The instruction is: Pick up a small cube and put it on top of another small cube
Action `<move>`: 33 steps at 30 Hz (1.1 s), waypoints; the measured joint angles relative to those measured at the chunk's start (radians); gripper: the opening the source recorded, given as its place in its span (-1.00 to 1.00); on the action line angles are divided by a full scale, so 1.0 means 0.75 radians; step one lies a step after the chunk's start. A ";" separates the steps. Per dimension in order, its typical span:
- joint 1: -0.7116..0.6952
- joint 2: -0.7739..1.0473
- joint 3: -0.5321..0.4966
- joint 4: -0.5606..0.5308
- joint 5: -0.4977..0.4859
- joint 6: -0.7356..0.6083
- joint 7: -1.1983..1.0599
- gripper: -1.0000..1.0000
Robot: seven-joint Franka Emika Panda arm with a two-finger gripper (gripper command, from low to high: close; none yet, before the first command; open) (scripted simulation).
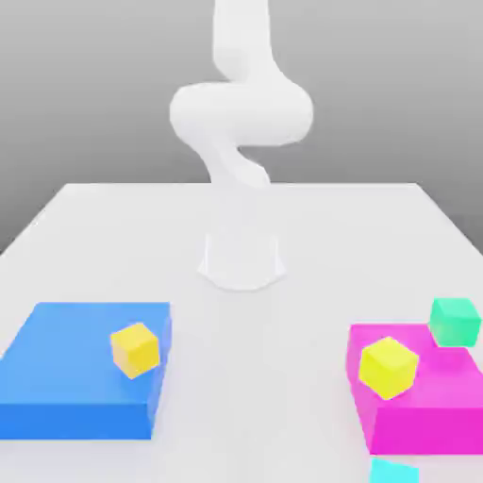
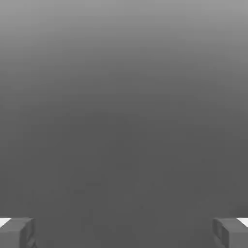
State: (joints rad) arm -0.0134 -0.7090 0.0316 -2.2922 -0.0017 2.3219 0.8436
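Observation:
The cyan small cube (image 1: pixel 394 472) lies at the front edge of the exterior view, just in front of the magenta block, partly cut off by the frame. The sea-green small cube (image 1: pixel 456 321) sits on the magenta block's far right corner. In the hand view my gripper (image 2: pixel 124 232) is open, its two grey fingertips (image 2: pixel 17 232) far apart with nothing between them and only grey background ahead. The white arm (image 1: pixel 241 113) rises from its base at the table's middle.
A flat blue block (image 1: pixel 75 387) at the exterior view's left carries a yellow cube (image 1: pixel 135 349). A magenta block (image 1: pixel 434 406) at the right carries another yellow cube (image 1: pixel 387 367). The white arm base (image 1: pixel 241 259) stands mid-table.

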 joint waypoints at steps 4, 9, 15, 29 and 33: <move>-0.024 0.200 0.070 0.017 -0.015 0.049 0.105 0.00; -0.044 0.440 0.151 0.038 -0.051 0.107 0.245 0.00; -0.044 0.731 0.229 0.063 -0.122 0.177 0.431 0.00; 0.097 1.407 0.258 0.120 -0.233 0.339 0.828 0.00; 0.147 1.599 0.223 0.151 -0.264 0.445 0.892 0.00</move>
State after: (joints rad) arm 0.0965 0.4903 0.1991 -2.1788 -0.1995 2.6558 1.5125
